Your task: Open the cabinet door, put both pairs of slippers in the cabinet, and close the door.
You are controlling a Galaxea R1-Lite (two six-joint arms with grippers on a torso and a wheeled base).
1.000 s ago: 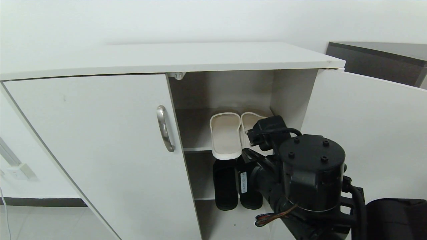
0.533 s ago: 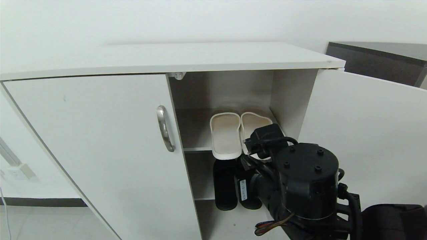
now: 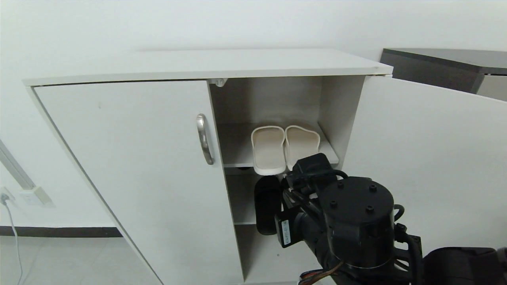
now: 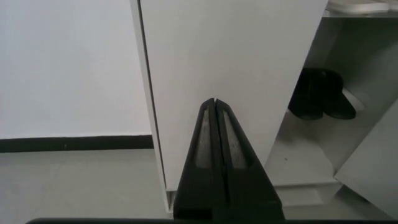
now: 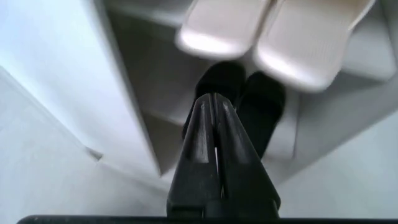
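The white cabinet (image 3: 206,63) has its right door (image 3: 427,158) swung open and its left door (image 3: 130,166) closed. A white pair of slippers (image 3: 284,148) lies on the upper shelf, its toes over the shelf edge. A black pair (image 3: 267,204) lies on the shelf below. My right arm (image 3: 348,221) stands in front of the opening. Its gripper (image 5: 214,99) is shut and empty, a short way out from the white pair (image 5: 261,31) and the black pair (image 5: 264,102). My left gripper (image 4: 214,102) is shut and empty, facing the closed door (image 4: 230,50).
The closed door carries a metal handle (image 3: 203,138). A dark grey piece of furniture (image 3: 443,63) stands behind the open door at the right. A wall socket (image 3: 33,196) with a cable (image 3: 12,233) sits low on the left wall.
The head camera has moved back, so the cabinet looks smaller. My right arm has drawn back and down from the upper shelf. Both pairs of slippers stay where they were.
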